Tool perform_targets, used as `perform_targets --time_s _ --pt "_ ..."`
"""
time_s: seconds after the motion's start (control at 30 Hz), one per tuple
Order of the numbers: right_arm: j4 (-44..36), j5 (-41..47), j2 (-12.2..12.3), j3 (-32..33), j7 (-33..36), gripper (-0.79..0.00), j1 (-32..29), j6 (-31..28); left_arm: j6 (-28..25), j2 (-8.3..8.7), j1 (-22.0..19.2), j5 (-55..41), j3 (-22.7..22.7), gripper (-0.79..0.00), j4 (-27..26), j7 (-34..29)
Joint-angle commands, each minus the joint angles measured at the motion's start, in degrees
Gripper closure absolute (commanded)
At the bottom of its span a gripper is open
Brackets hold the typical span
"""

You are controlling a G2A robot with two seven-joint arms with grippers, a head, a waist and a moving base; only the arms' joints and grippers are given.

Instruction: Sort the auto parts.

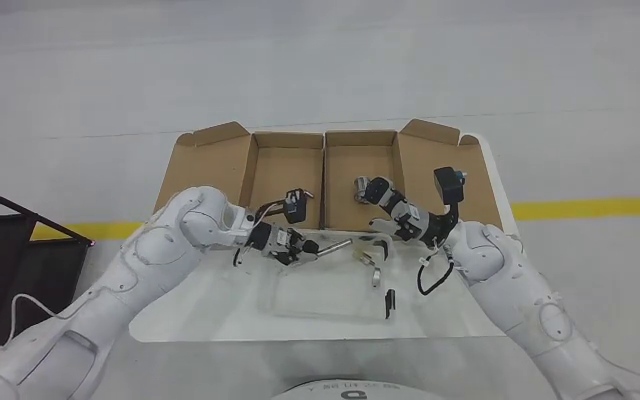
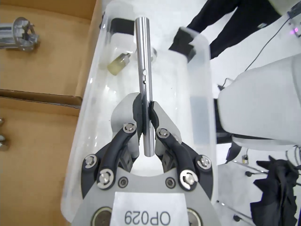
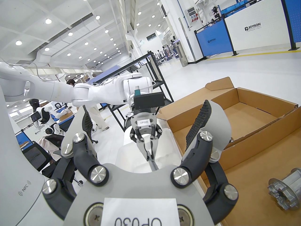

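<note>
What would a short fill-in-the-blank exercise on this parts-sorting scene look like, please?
1. The left gripper holds the metal rod over the clear bin with its jaws ____.
2. The castellated metal part lies on the floor of a ____ box.
3. The right gripper carries nothing, and its jaws stand ____.

Missing words: shut; cardboard; open.
</note>
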Motion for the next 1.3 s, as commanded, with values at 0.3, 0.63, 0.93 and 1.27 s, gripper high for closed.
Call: perform_targets --time_s 0.3,0.63,0.93,1.27 --pt "0.00 0.00 0.00 0.00 0.00 -0.785 0.00 0.00 0.00 6.03 0.80 -18.89 0.63 0.000 1.49 -0.11" --pt "0.00 0.00 0.00 0.00 0.00 -0.785 0.00 0.00 0.00 7.39 -3.59 -43.39 10.00 0.000 6.39 -0.13" --pt "0.00 0.00 0.00 0.00 0.00 -0.785 0.00 0.00 0.00 7.36 -4.32 -48.69 11.99 0.000 7.97 -0.13" --pt "0.00 0.00 0.00 0.00 0.00 -0.785 0.00 0.00 3.10 6.97 -5.56 -65.17 11.82 0.000 4.76 -3.22"
